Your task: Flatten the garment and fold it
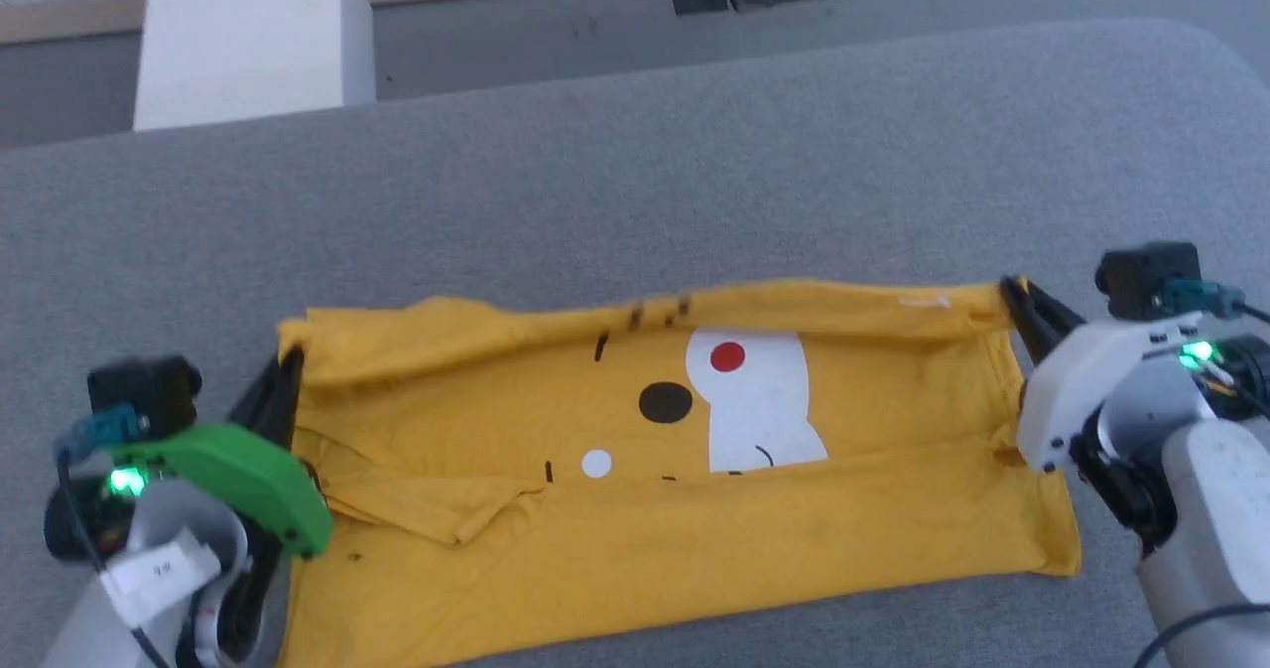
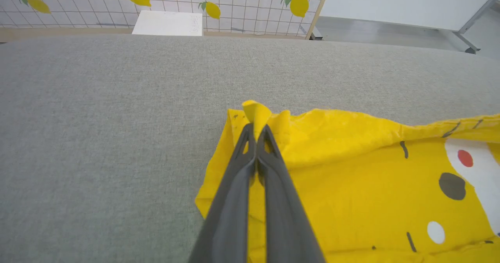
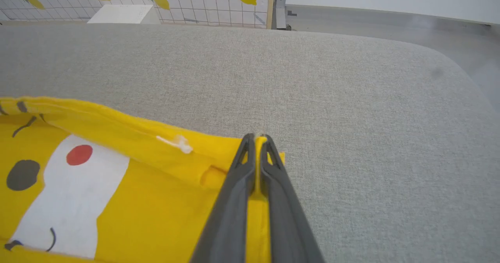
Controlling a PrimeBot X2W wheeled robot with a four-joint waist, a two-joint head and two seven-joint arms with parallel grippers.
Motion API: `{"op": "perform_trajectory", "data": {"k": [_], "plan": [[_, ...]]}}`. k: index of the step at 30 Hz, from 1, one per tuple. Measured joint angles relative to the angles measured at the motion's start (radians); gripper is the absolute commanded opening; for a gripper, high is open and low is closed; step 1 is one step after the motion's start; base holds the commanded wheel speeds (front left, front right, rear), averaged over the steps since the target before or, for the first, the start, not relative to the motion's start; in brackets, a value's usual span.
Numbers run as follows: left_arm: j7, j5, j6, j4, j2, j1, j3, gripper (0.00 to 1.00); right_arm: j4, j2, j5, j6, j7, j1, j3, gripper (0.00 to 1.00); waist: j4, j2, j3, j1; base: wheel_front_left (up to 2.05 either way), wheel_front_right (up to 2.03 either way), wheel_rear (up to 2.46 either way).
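The garment, a bright yellow T-shirt with a cartoon face print (white oval, red dot, black marks), lies spread wide on the grey table. Its far edge is folded over toward me, forming a raised band across the back. My left gripper is shut on the far-left corner of that band; the left wrist view shows the gripper with a tuft of the garment poking past its tips. My right gripper is shut on the far-right corner, pinching the garment between the fingers.
The grey fabric-covered table stretches beyond the shirt, with its rounded far-right corner near my right arm. A white box stands past the table's far-left edge. Behind it is a tiled wall with lemon pictures.
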Motion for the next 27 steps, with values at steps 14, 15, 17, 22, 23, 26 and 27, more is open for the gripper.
{"op": "perform_trajectory", "data": {"k": [14, 15, 17, 22, 23, 26, 27], "plan": [[0.045, -0.095, 0.016, -0.023, -0.062, 0.266, -0.057, 0.00, 0.013, -0.056, -0.033, 0.000, 0.151, 0.186, -0.006, 0.00, 0.087, 0.0000, -0.097, 0.0000, 0.00, 0.00, 0.00], [0.045, -0.095, 0.011, -0.012, -0.066, 0.267, -0.064, 0.00, 0.019, -0.056, -0.035, 0.000, 0.158, 0.189, -0.006, 0.00, 0.091, 0.0000, -0.097, 0.0000, 0.00, 0.00, 0.00], [0.045, -0.096, -0.003, 0.016, -0.074, 0.267, -0.078, 0.00, 0.033, -0.056, -0.038, 0.000, 0.173, 0.194, -0.007, 0.00, 0.097, 0.0000, -0.093, 0.0000, 0.00, 0.00, 0.00], [0.049, -0.097, -0.024, 0.059, -0.083, 0.265, -0.102, 0.30, 0.058, -0.041, -0.038, 0.000, 0.202, 0.194, -0.016, 0.77, 0.103, 0.0000, -0.086, 0.0000, 0.00, 0.00, 0.00], [0.047, -0.102, -0.024, 0.067, -0.087, 0.264, -0.102, 0.72, 0.058, -0.038, -0.038, 0.000, 0.203, 0.194, -0.019, 1.00, 0.104, 0.0000, -0.087, 0.0000, 0.00, 0.00, 0.00], [0.038, -0.108, -0.025, 0.077, -0.097, 0.264, -0.101, 1.00, 0.053, -0.018, -0.028, 0.000, 0.205, 0.196, -0.044, 1.00, 0.103, 0.0000, -0.092, 0.0000, 0.00, 0.00, 0.00], [0.034, -0.115, -0.032, 0.077, -0.103, 0.264, -0.102, 1.00, 0.049, -0.014, -0.027, 0.000, 0.206, 0.199, -0.053, 1.00, 0.103, 0.0000, -0.095, 0.0000, 0.00, 0.00, 0.00]]}}
